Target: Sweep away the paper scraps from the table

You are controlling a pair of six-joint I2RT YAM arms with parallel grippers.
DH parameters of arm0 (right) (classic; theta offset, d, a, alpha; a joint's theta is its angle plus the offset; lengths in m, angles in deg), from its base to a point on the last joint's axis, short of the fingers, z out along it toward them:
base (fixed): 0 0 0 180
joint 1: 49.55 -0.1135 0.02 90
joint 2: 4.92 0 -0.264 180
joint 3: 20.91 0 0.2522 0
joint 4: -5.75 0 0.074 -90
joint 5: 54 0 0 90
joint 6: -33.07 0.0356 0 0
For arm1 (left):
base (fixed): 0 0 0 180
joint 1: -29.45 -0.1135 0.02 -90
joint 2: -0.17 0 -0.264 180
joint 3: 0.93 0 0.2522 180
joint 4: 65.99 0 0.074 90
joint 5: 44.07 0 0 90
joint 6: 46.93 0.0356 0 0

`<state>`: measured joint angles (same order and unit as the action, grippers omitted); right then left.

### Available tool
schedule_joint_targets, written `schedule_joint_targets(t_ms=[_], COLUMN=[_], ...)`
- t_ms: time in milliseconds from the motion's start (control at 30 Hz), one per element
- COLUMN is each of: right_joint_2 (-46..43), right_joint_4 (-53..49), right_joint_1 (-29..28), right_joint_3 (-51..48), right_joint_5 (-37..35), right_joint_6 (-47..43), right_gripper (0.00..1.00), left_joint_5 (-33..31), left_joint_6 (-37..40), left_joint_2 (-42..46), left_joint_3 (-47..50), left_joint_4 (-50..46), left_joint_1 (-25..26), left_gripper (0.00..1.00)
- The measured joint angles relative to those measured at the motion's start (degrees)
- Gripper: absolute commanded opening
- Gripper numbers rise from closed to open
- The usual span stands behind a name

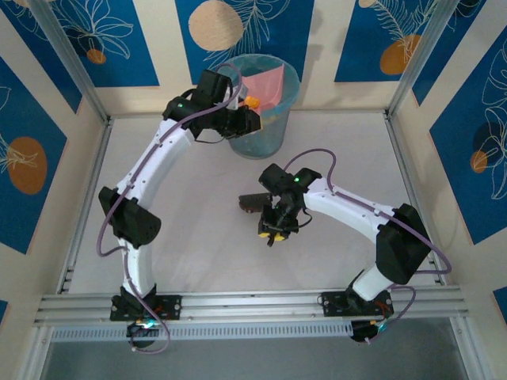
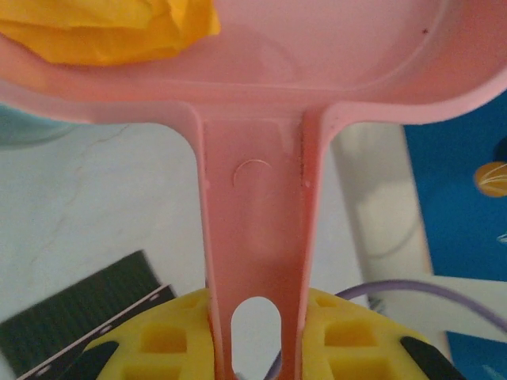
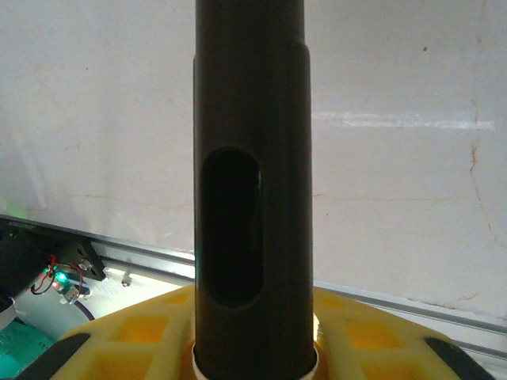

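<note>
Holding pink dustpan (image 2: 253,237) by its handle above teal bin (image 1: 265,138) at tabletop's (image 1: 198,237) far edge, left end effector (image 2: 257,344) clamped tight, orange paper scrap (image 2: 103,32) lying in pan, right end effector (image 3: 253,352) closed around dark brush handle (image 3: 249,119) near tabletop centre

Enclosure seen from above: cream walls (image 1: 166,47) carry blue panels (image 1: 87,32) printed with white leaf outlines and orange and peach discs (image 1: 215,25), and slanted aluminium posts (image 1: 68,57) mark the two far corners. The white table (image 1: 206,253) is bounded by aluminium rails (image 1: 253,305), the near one doubled and slotted. Lighting is even and diffuse, casting only soft shadows on the matte surface, which bears faint hairline marks.
</note>
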<state>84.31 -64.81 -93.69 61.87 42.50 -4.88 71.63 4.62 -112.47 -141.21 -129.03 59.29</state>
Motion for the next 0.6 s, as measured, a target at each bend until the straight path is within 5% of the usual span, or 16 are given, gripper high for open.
schedule_joint_targets(t_ms=[300, 600], right_joint_2=[1.60, 2.08], right_joint_4=[-1.05, -1.07], right_joint_1=[0.00, 0.13], right_joint_3=[1.51, 1.77], right_joint_5=[-0.11, -0.11], right_joint_6=[-2.84, -5.22], right_gripper=[0.00, 0.00], left_joint_5=[9.53, 12.70], left_joint_6=[-17.05, -38.23], left_joint_2=[-2.86, -5.33], left_joint_3=[-0.28, 2.82], left_joint_4=[14.62, 41.11], left_joint_1=[-2.80, -2.84], left_gripper=[0.00, 0.00])
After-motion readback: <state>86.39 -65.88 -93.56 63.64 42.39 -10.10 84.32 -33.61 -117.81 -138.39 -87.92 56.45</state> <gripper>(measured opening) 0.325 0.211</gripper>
